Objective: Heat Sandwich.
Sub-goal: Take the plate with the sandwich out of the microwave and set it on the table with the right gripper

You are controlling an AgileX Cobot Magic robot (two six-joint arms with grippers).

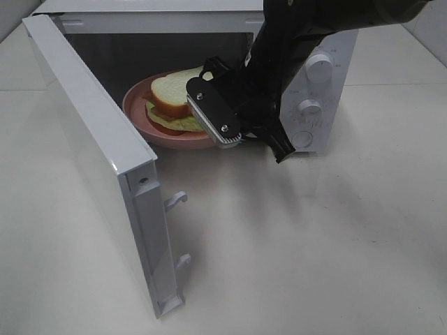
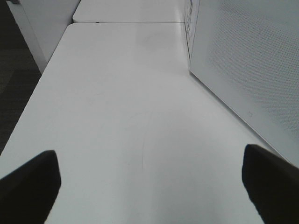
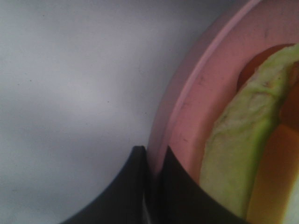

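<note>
The right tool [image 3: 152, 186] is pinching the pink plate [image 3: 187, 107] by its rim, so the sandwich [image 1: 174, 98] just beyond it rides into the microwave [image 1: 328, 42] untouched. The left tool [image 2: 149, 182] is spread over the bench [image 2: 121, 93].

pink plate [image 1: 143, 115], white microwave [image 1: 328, 98]

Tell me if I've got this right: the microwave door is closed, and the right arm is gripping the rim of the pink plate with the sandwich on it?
Not quite. The microwave door stands wide open, as the exterior high view shows. The rest holds: the right gripper has its jaws pinched on the rim of the pink plate, which carries the sandwich at the oven's mouth.
</note>
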